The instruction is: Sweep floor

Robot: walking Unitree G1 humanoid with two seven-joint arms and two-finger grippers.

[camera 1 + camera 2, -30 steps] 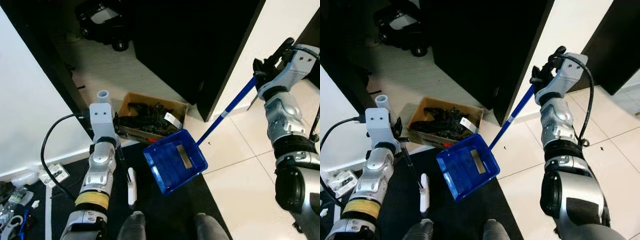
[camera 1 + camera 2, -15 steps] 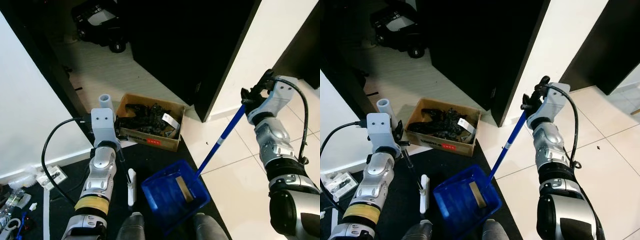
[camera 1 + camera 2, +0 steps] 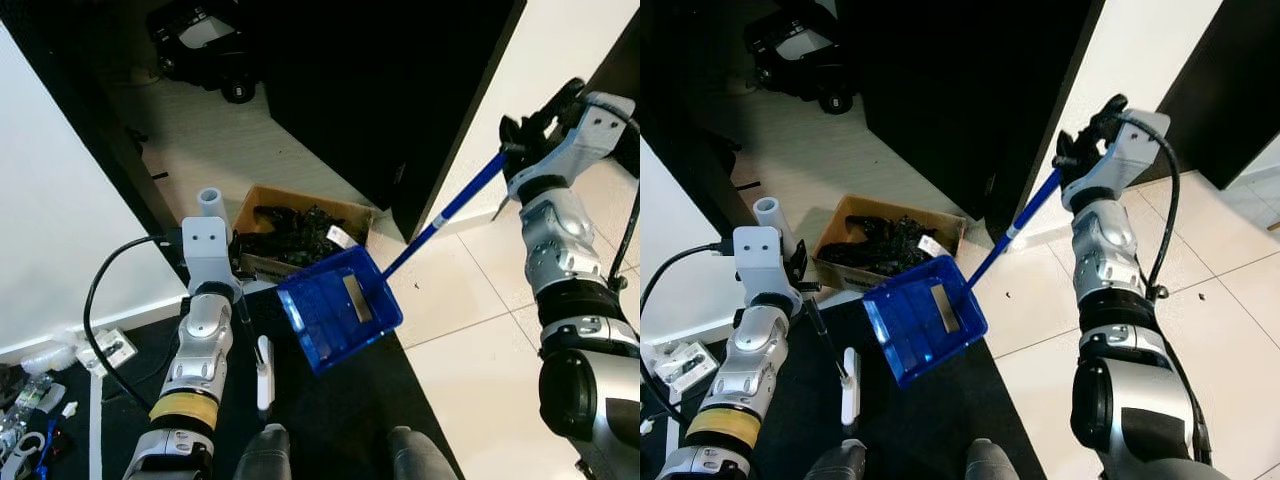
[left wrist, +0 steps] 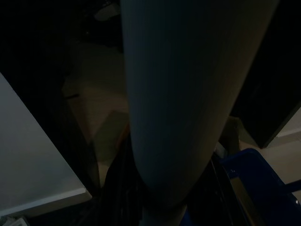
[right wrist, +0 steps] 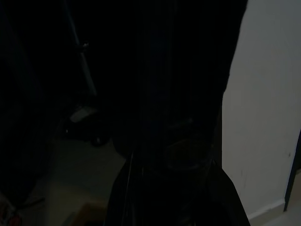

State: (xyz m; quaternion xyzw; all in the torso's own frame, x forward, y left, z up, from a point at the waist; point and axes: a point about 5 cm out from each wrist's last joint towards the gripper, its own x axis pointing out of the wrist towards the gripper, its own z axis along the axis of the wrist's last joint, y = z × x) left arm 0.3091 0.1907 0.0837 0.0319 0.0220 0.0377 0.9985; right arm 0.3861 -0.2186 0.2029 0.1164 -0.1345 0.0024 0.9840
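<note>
A blue dustpan [image 3: 338, 308] hangs tilted above the black mat, just in front of the cardboard box [image 3: 262, 195]. A pale strip lies inside the pan. Its long blue handle [image 3: 450, 205] runs up to the right, where my right gripper [image 3: 515, 138] is shut on its end. My left gripper [image 3: 222, 258] is raised beside the white wall, shut on a pale broom handle [image 3: 208, 197] that stands upright. In the left wrist view that handle [image 4: 178, 103] passes close before the camera. A thin dark rod leads down to a white piece [image 3: 263, 372] on the mat.
The box holds dark tangled items [image 3: 300, 232]. A black door panel [image 3: 380, 90] stands behind it, with a toy car [image 3: 205, 40] in the dark room beyond. A white wall [image 3: 60, 200] is at the left, with clutter [image 3: 30, 400] at its foot. Pale tiles [image 3: 480, 340] lie to the right.
Half a second ago the dustpan lay low on the mat by my feet. My right arm has lifted it up and forward, to the box's near edge. The left arm has held still.
</note>
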